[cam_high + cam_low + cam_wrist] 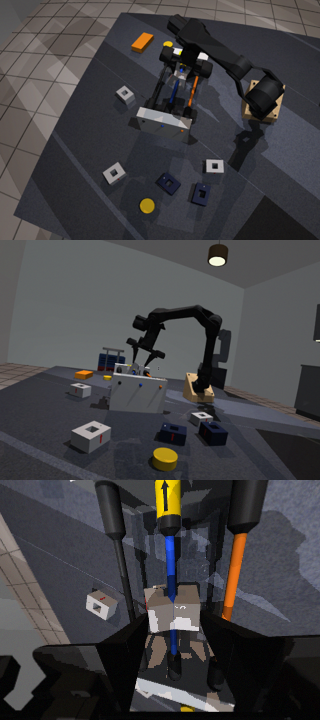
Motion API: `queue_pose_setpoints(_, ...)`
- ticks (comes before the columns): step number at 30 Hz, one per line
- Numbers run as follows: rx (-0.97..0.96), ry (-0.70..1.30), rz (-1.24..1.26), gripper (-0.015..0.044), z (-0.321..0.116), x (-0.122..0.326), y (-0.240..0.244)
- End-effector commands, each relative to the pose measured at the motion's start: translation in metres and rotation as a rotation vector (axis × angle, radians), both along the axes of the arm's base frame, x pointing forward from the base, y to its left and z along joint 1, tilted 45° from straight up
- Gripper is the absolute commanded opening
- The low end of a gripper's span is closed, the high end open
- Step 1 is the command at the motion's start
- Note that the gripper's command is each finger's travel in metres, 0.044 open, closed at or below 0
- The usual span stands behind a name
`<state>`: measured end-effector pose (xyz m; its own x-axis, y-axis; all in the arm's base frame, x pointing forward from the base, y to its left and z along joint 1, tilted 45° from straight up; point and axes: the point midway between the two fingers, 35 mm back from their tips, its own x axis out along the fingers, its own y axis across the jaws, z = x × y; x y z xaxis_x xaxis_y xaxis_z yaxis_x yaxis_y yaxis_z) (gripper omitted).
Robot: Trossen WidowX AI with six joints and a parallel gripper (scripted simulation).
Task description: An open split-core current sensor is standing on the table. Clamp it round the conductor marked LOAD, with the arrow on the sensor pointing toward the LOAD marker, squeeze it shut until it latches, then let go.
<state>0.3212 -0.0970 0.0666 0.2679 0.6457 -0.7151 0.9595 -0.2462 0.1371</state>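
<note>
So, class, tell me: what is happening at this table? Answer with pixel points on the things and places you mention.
The end effector (180,74) (138,366) (173,615) grips a light sensor (173,615) at the blue conductor (174,90) (171,555), the middle one of three. It has not let go. Whether the sensor has latched, or its arrow points the right way, cannot be told.
</note>
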Motion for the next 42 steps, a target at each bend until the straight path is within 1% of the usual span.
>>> queue_pose_setpoints(1,0.007,0.002,-0.006,0.0000,-0.006,0.001,0.005)
queue_pose_setpoints(11,0.009,0.001,-0.006,0.0000,-0.016,0.004,0.016)
queue_pose_setpoints(42,0.002,-0.001,0.000,0.0000,-0.012,0.004,0.012)
